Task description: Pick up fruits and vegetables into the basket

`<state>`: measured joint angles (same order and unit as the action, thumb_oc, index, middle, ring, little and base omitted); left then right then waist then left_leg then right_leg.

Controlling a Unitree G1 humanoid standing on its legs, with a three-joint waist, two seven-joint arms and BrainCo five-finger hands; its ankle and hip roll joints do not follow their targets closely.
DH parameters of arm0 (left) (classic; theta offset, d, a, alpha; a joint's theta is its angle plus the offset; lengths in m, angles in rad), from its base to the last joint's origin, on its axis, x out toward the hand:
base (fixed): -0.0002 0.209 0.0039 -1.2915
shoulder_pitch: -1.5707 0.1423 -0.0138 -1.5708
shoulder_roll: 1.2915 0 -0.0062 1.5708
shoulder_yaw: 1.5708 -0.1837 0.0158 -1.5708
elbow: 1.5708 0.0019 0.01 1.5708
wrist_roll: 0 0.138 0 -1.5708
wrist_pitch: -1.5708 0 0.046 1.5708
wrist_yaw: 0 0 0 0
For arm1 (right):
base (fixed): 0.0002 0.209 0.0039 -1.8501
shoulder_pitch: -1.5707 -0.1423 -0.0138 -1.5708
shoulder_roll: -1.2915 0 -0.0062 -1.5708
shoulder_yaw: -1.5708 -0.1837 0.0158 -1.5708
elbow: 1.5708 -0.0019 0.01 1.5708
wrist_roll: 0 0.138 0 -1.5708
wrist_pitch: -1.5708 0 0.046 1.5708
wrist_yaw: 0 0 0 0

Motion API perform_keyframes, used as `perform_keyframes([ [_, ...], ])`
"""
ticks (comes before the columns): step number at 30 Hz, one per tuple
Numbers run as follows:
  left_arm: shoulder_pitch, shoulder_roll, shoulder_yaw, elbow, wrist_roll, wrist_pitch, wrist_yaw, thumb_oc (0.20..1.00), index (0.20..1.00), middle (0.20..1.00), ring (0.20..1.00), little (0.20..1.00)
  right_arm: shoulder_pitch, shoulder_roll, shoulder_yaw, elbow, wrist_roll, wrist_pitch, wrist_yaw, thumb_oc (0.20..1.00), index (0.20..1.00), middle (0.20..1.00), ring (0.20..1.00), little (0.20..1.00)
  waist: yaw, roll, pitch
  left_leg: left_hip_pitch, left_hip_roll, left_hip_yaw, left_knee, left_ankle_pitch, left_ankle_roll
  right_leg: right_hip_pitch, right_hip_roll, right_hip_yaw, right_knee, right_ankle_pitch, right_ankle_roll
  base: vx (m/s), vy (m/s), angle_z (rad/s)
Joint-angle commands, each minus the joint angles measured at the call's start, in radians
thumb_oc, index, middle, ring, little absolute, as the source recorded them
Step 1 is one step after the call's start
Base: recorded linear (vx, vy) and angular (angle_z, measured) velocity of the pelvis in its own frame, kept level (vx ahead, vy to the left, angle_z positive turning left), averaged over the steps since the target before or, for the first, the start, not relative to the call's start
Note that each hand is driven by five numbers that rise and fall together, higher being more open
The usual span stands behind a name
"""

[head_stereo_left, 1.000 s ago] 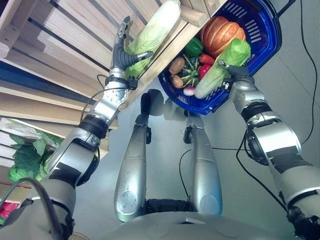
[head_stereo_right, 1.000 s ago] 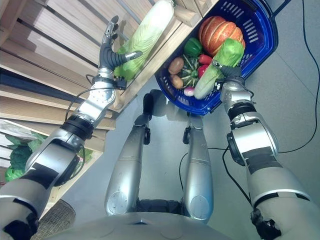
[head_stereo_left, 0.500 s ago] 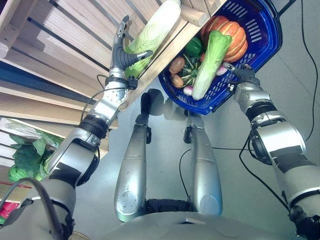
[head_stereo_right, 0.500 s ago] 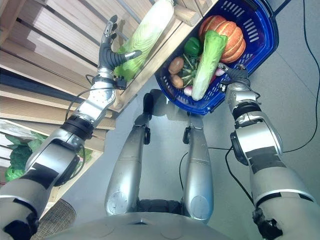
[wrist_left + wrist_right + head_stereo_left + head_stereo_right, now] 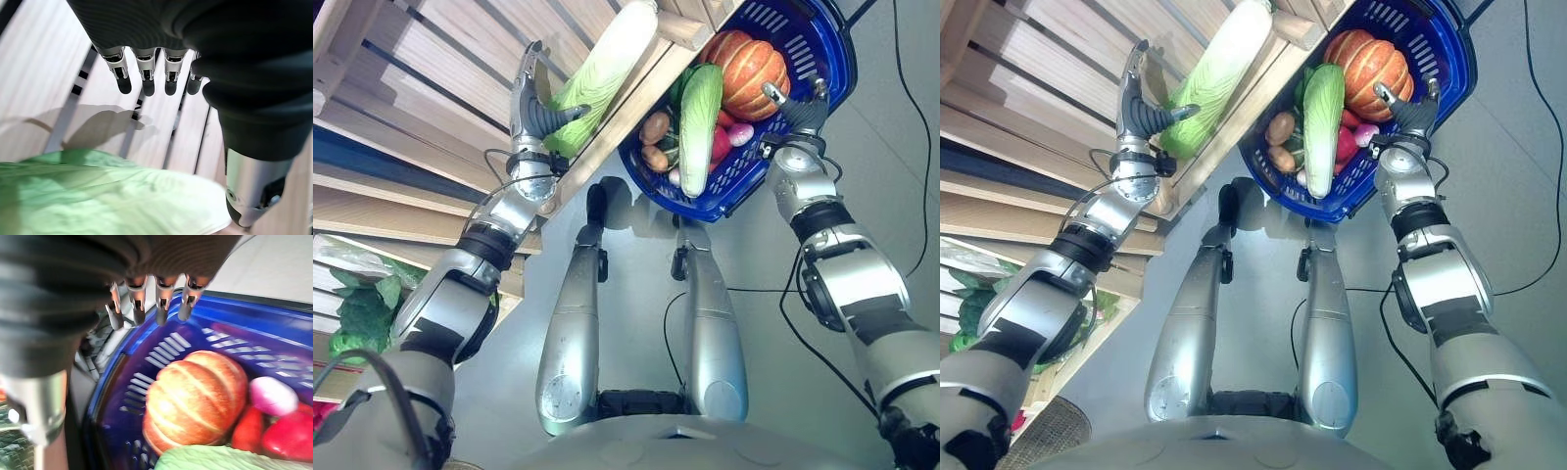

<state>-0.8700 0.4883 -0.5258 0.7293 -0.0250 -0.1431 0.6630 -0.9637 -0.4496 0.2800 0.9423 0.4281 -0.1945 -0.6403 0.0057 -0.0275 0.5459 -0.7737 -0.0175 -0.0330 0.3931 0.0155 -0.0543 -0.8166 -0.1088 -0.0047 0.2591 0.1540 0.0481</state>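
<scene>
Pale wooden slats form the shelf (image 5: 431, 59) on the left, and no writing can be made out on anything here. The left hand (image 5: 530, 110) is raised against those slats with fingers straight and released, its thumb reaching toward a napa cabbage (image 5: 602, 73) that lies on the shelf's edge just beside it; the left wrist view shows the green leaves close under the palm, apart from the fingertips (image 5: 146, 88). Leafy greens (image 5: 357, 313) sit on a lower shelf. To the right stands the blue basket (image 5: 832, 49), holding a second napa cabbage (image 5: 699, 122), an orange pumpkin (image 5: 751, 70), potatoes (image 5: 654, 127) and red vegetables (image 5: 719, 144). The right hand (image 5: 800, 108) hovers at the basket's rim, fingers relaxed, holding nothing.
</scene>
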Motion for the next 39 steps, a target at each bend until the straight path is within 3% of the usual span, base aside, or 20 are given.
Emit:
perform_keyframes([
  [1, -0.037, -0.014, 0.021, 0.085, 0.095, 0.024, 0.042, 1.000, 1.000, 1.000, 1.000, 1.000, 0.066, -0.064, -0.003, -0.061, -0.017, -0.109, -0.127, 1.000, 1.000, 1.000, 1.000, 1.000, -0.050, 0.068, -0.026, 0.039, -0.011, 0.026, -0.108, 0.029, -0.006, 0.047, 0.070, -0.042, 0.102, -0.127, 0.034, -0.01, 0.032, -0.07],
  [5, -0.060, -0.013, 0.006, 0.157, 0.119, 0.050, 0.034, 1.000, 1.000, 1.000, 1.000, 1.000, 0.103, -0.057, -0.030, -0.065, -0.001, -0.166, -0.170, 1.000, 1.000, 1.000, 1.000, 1.000, -0.070, 0.057, -0.026, 0.043, -0.006, 0.036, -0.112, 0.026, -0.009, 0.049, 0.074, -0.033, 0.094, -0.126, 0.034, -0.01, 0.032, -0.11],
  [12, -0.123, 0.000, -0.045, 0.309, 0.145, 0.096, -0.055, 1.000, 1.000, 1.000, 1.000, 1.000, 0.114, -0.051, -0.087, 0.075, 0.127, -0.217, -0.120, 1.000, 1.000, 1.000, 1.000, 1.000, -0.091, 0.050, -0.026, 0.047, 0.005, 0.054, -0.120, 0.022, -0.009, 0.051, 0.077, -0.024, 0.084, -0.129, 0.033, 0.00, 0.025, -0.08],
  [23, -0.210, -0.010, -0.073, 0.495, 0.050, 0.107, -0.163, 1.000, 1.000, 1.000, 1.000, 1.000, 0.101, -0.061, -0.088, 0.321, 0.138, -0.147, -0.054, 1.000, 1.000, 1.000, 1.000, 1.000, -0.111, 0.045, -0.026, 0.030, 0.014, 0.070, -0.119, 0.024, -0.004, 0.035, 0.079, -0.017, 0.076, -0.124, 0.029, 0.00, 0.005, -0.05],
  [30, -0.207, -0.017, -0.022, 0.577, -0.068, 0.107, -0.233, 1.000, 1.000, 1.000, 1.000, 1.000, 0.123, -0.063, -0.092, 0.361, 0.128, -0.110, -0.030, 1.000, 1.000, 1.000, 1.000, 1.000, -0.118, 0.039, -0.026, 0.029, 0.017, 0.072, -0.113, 0.014, -0.003, 0.032, 0.081, -0.014, 0.084, -0.138, 0.029, 0.00, 0.000, 0.00],
  [39, -0.208, -0.019, 0.006, 0.647, -0.117, 0.143, -0.301, 1.000, 1.000, 1.000, 1.000, 1.000, 0.112, -0.056, -0.081, 0.355, 0.124, -0.119, -0.022, 1.000, 1.000, 1.000, 1.000, 1.000, -0.120, 0.027, -0.026, 0.024, 0.020, 0.072, -0.117, 0.012, -0.004, 0.028, 0.084, -0.016, 0.078, -0.142, 0.028, 0.00, 0.000, 0.00],
])
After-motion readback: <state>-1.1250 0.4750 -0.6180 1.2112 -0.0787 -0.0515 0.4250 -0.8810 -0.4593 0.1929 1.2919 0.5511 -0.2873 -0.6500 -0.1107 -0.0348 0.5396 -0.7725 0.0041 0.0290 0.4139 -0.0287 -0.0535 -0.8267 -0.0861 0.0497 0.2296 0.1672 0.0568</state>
